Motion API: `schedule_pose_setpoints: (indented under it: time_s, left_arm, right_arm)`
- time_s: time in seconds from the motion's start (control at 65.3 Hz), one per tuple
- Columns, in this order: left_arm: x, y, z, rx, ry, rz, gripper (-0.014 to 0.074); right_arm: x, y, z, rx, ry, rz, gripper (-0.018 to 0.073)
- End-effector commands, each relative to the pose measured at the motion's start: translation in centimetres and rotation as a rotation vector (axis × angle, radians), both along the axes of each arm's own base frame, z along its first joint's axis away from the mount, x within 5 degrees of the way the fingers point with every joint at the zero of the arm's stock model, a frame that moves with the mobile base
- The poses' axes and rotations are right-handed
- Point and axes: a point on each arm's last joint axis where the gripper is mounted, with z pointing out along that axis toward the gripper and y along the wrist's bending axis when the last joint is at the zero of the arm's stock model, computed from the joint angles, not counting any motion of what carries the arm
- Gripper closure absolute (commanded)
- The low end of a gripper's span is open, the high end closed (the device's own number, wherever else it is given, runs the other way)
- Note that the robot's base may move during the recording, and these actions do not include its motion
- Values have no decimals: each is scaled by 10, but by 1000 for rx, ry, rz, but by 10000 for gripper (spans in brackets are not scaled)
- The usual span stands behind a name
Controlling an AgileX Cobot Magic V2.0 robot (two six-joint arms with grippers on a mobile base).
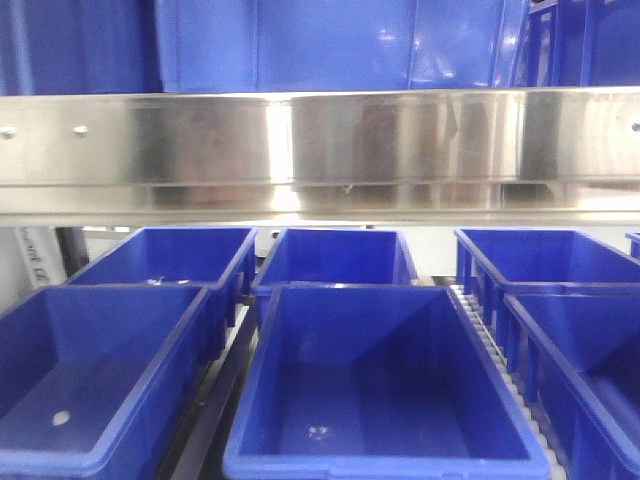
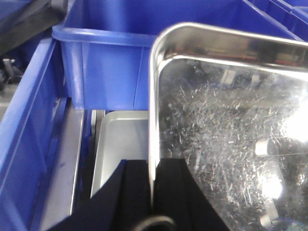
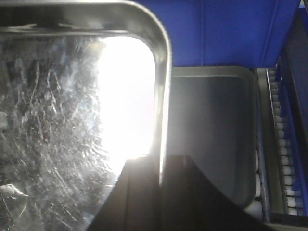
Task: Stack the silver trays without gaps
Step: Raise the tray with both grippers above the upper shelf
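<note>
A scratched, shiny silver tray (image 2: 226, 134) hangs between my two grippers, above a second silver tray (image 2: 120, 144) lying flat beneath it. My left gripper (image 2: 153, 187) is shut on the held tray's left rim, one black finger each side. In the right wrist view the same held tray (image 3: 62, 120) glares with light, and my right gripper (image 3: 161, 187) is shut on its right rim. The lower tray (image 3: 211, 139) shows to the right, offset from the held one. Neither tray nor gripper appears in the front view.
Blue plastic bins (image 1: 380, 390) stand in rows under a brushed-steel shelf rail (image 1: 320, 150). A blue bin wall (image 2: 101, 72) rises just behind the trays, another blue wall (image 2: 24, 144) to the left. A roller track (image 3: 281, 159) runs along the right side.
</note>
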Motion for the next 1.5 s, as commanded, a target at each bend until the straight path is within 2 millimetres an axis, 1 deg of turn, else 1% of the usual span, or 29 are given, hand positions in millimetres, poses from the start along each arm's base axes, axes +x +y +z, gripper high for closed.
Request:
schedule_pose_setpoints:
  time_s: [0.0, 0.949, 1.27, 1.377, 1.484]
  left_arm:
    - [-5, -1, 10, -18, -61, -22, 613]
    - [-5, 0, 10, -15, -63, -21, 613]
    - [-3, -2, 14, -20, -109, -35, 613]
    - [-4, -3, 10, -35, -59, -35, 613]
    - [4, -8, -1, -26, -7, -31, 613]
  right_arm:
    - [-2, -1, 7, 4, -44, 14, 627]
    - [-2, -1, 7, 4, -44, 14, 627]
    - [2, 2, 13, 37, -118, 27, 627]
    - [3, 3, 12, 34, -112, 27, 627]
    - [13, 4, 3, 20, -87, 15, 627]
